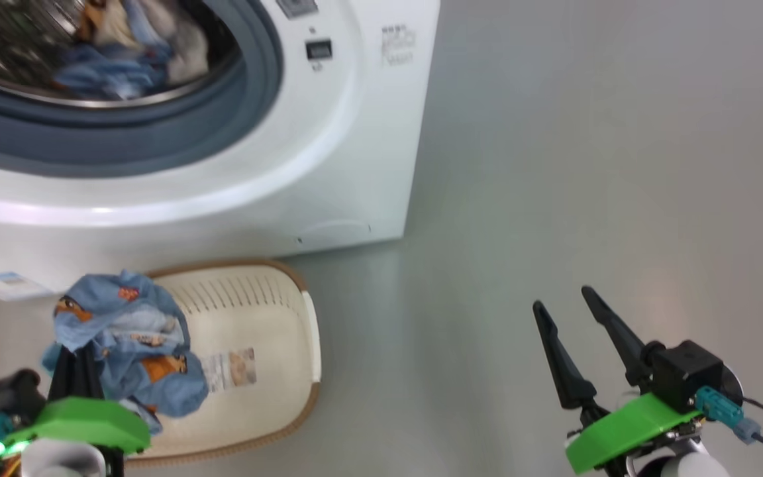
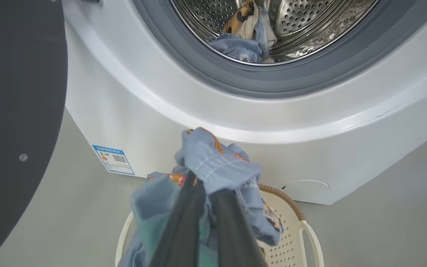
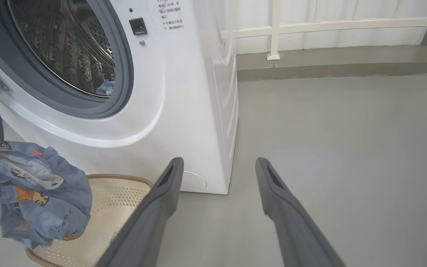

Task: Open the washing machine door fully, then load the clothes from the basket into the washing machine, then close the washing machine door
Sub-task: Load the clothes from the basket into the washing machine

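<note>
The left gripper (image 2: 204,196) has its fingers pinched tight on a bunched piece of the clothes (image 1: 123,338), blue cloth with small orange figures. It hangs just above the basket (image 1: 262,311), which sits on the floor (image 1: 587,165) right in front of the washing machine (image 1: 355,132). More pieces lie inside the drum (image 2: 310,26), and the door (image 2: 20,92) stands swung open to the left in the left wrist view. The cloth looks light, limp and shapeless, draping in loose folds around the fingers. It is not fragile and is unlikely to slip if gripped on a thick gathered fold rather than a single edge. Its trailing ends may well snag on the basket rim or the gasket (image 2: 272,83). The right gripper (image 3: 219,163) hovers over the floor with its fingers spread wide, gripping nothing.
</note>
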